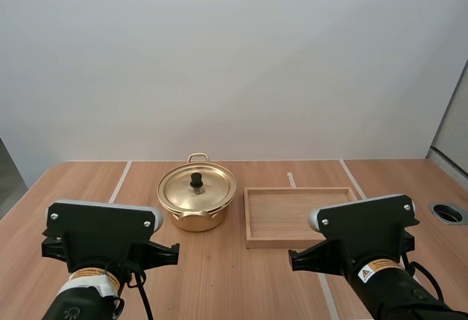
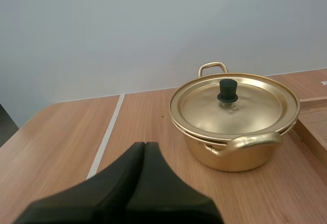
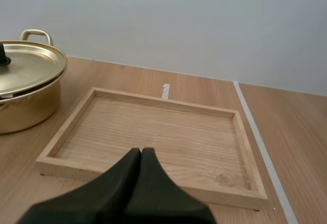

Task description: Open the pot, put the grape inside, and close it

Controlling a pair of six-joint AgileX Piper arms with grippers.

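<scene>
High view, round shiny gold-coloured metal pot [image 1: 194, 220] with loop handles, flat lid [image 1: 210, 189] on, black knob, on wood-grain table [image 1: 88, 181], shallow rectangular wooden tray [image 1: 267, 242] just beside it, left gripper [image 2: 144, 146] and right gripper [image 3: 141, 152] each closed into one dark wedge, holding nothing.

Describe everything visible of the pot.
The pot is shiny gold-coloured metal, round and shallow, standing upright on the wooden table. Its lid is on, with a black knob at the centre. Two looped handles, one front, one rear. It sits left of the wooden tray, not touching; nothing grips it.
</scene>
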